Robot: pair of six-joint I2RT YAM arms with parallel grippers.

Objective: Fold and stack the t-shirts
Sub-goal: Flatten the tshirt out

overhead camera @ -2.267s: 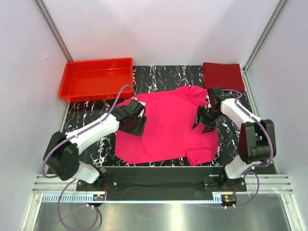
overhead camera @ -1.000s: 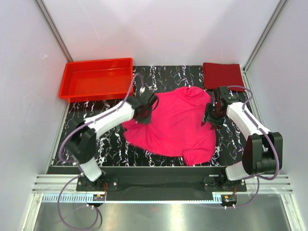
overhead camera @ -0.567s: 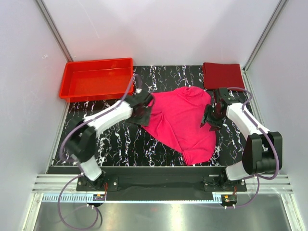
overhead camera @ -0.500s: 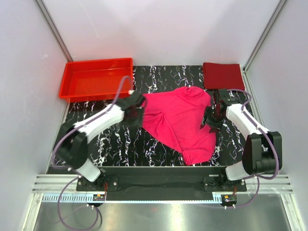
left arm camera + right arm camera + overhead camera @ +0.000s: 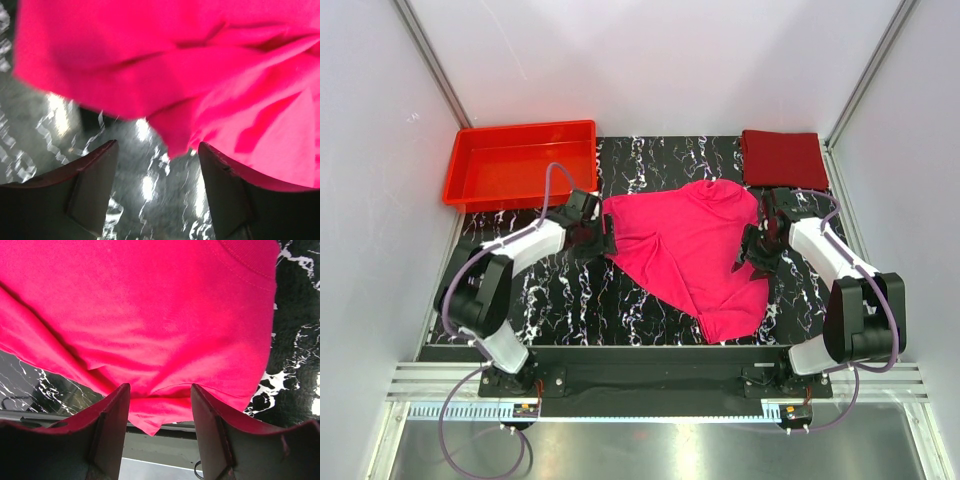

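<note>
Top view: 2 shirts. Pink t-shirt [image 5: 685,250] bunched diagonally mid-surface [image 5: 570,300], unfolded. Maroon t-shirt [image 5: 782,157] folded in far right corner (probable stack base). Left jaws at pink shirt's left edge, right jaws at its right edge.
Left wrist: left jaws wide, nothing pinched, cloth edge just beyond.
Right wrist: right jaws apart, straddling hem, likely to pinch it.

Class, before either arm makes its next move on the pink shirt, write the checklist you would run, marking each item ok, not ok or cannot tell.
1. Is the left claw open? Ok: jaws apart, an edge of the pink shirt between the tips.
2. Is the right claw clamped on cloth? Not ok: jaws apart over the shirt.
3. Is the pink shirt flat? Not ok: bunched diagonally.
4. Is the maroon shirt folded? Ok.
5. Is the tray apart from both shirts? Ok.
</note>
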